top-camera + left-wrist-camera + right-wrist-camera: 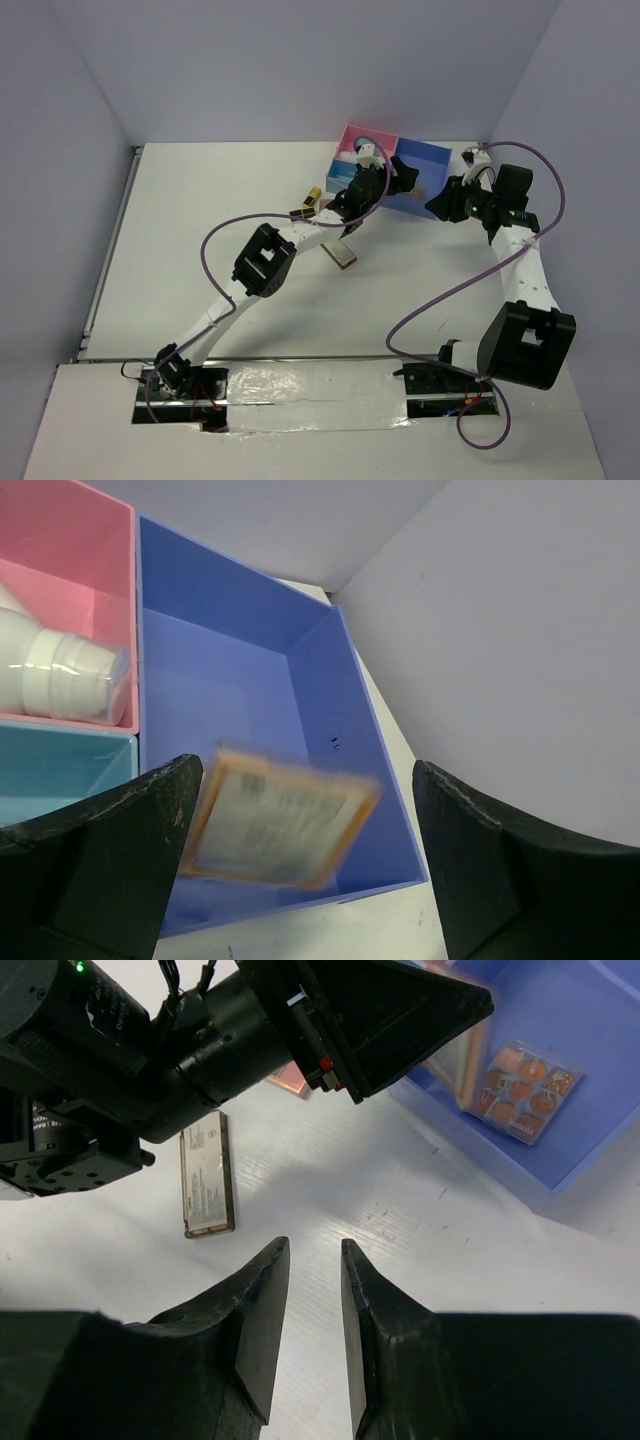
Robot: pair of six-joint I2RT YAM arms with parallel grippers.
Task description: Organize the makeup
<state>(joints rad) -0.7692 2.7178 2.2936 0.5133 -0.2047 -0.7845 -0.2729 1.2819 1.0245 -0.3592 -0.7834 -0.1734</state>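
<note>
Left gripper is spread wide over the blue bin, with a blurry palette loose below it. Right gripper is barely ajar and empty.

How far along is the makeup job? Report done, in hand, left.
Done: a tube lies in the pink compartment, one palette in the blue compartment. In hand: the left gripper, open, hangs over a second, blurred palette there. Left: a palette and lipsticks on the table. The right gripper holds nothing.
</note>
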